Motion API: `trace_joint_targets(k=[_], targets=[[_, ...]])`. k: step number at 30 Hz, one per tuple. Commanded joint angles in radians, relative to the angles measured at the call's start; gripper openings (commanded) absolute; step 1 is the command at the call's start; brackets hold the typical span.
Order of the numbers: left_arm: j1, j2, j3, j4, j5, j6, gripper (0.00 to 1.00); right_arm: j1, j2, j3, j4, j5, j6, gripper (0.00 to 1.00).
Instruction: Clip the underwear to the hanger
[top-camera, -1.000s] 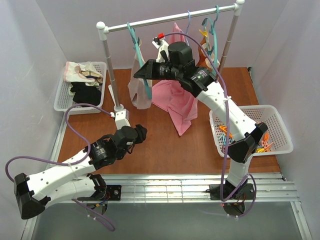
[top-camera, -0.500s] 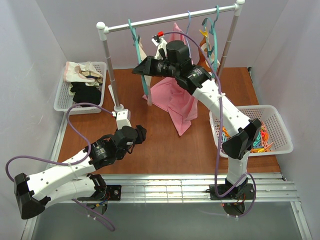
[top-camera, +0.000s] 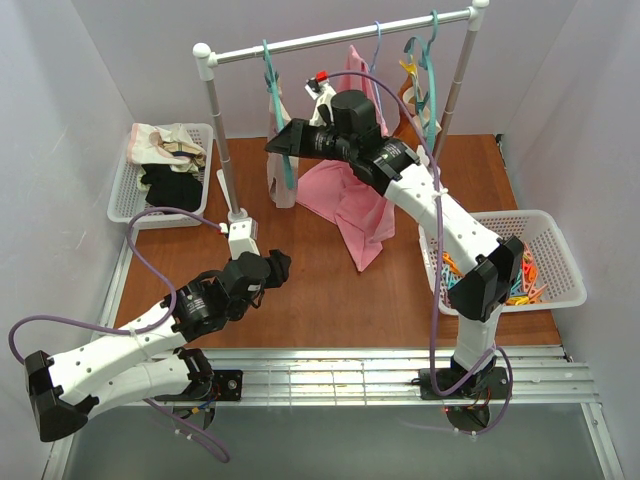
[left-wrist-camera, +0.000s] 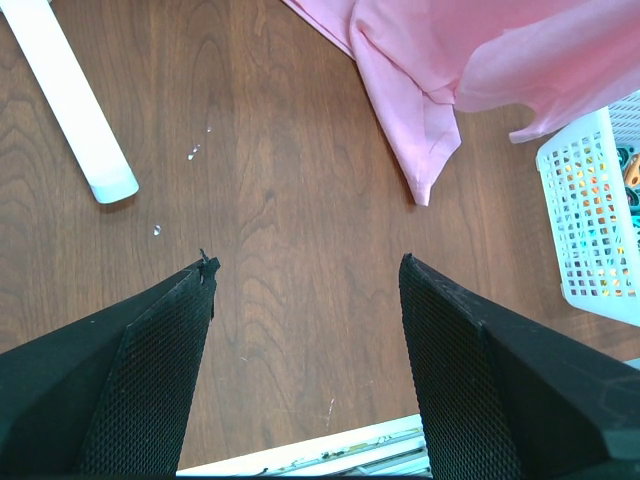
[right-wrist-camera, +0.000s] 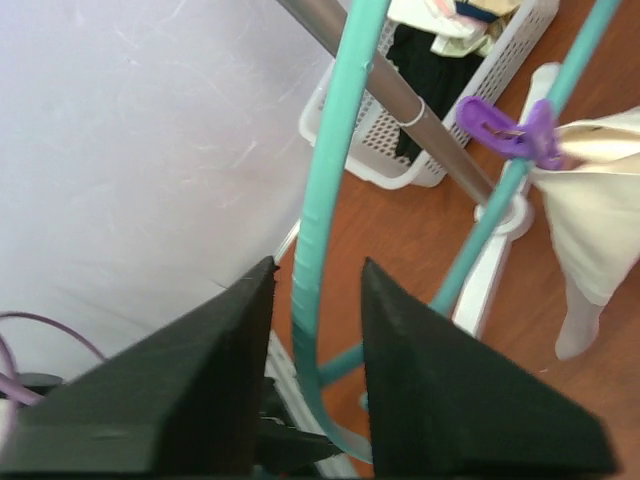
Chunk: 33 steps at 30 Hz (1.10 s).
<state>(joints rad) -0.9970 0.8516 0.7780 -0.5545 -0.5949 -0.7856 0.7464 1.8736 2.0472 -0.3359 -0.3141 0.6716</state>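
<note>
Clothes rail (top-camera: 330, 40) with the teal hanger (right-wrist-camera: 330, 150) hooked over it and the underwear (right-wrist-camera: 595, 220) hanging below, pinned to one sloping arm by a purple clip (right-wrist-camera: 505, 128). Right end effector (right-wrist-camera: 318, 270) raised there with fingers apart either side of the hanger's rod, not visibly squeezing, probably steadying or letting go. Left end effector (left-wrist-camera: 305, 275) spread wide, holding nothing, low over the wooden worktop (left-wrist-camera: 280, 180), seemingly parked out of the way.
</note>
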Motion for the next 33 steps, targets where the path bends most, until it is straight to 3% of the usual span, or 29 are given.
trace_joint_targets(k=[1, 3, 6, 7, 9, 14, 17, 23, 28, 33], targets=[[0.001, -0.014, 0.012, -0.019, -0.025, 0.011, 0.66, -0.001, -0.070, -0.009, 0.020, 0.021, -0.055, 0.33], [0.001, -0.016, 0.017, -0.028, -0.031, 0.006, 0.66, -0.001, -0.085, -0.004, 0.020, 0.026, -0.075, 0.49], [0.001, -0.022, 0.018, -0.033, -0.037, -0.001, 0.68, 0.001, -0.119, -0.007, 0.028, 0.027, -0.119, 0.56], [0.001, -0.023, 0.017, -0.035, -0.037, -0.004, 0.68, -0.001, -0.129, -0.007, 0.029, 0.026, -0.133, 0.75], [0.001, -0.023, 0.017, -0.038, -0.036, -0.010, 0.69, -0.001, -0.171, -0.015, 0.028, 0.033, -0.178, 0.99], [0.001, -0.020, 0.023, -0.048, -0.043, -0.017, 0.72, -0.001, -0.327, -0.122, 0.020, 0.075, -0.295, 0.99], [0.001, -0.019, 0.030, -0.064, -0.054, -0.032, 0.79, 0.001, -0.428, -0.218, -0.027, 0.167, -0.365, 0.99], [0.001, -0.023, 0.049, -0.096, -0.083, -0.037, 0.81, -0.045, -0.657, -0.502, -0.074, 0.411, -0.449, 0.99], [0.000, -0.042, 0.060, -0.149, -0.111, -0.053, 0.82, -0.194, -0.848, -0.696, -0.081, 0.463, -0.449, 0.99], [0.000, -0.052, 0.072, -0.193, -0.135, -0.064, 0.82, -0.346, -0.915, -0.808, -0.120, 0.461, -0.483, 0.99]])
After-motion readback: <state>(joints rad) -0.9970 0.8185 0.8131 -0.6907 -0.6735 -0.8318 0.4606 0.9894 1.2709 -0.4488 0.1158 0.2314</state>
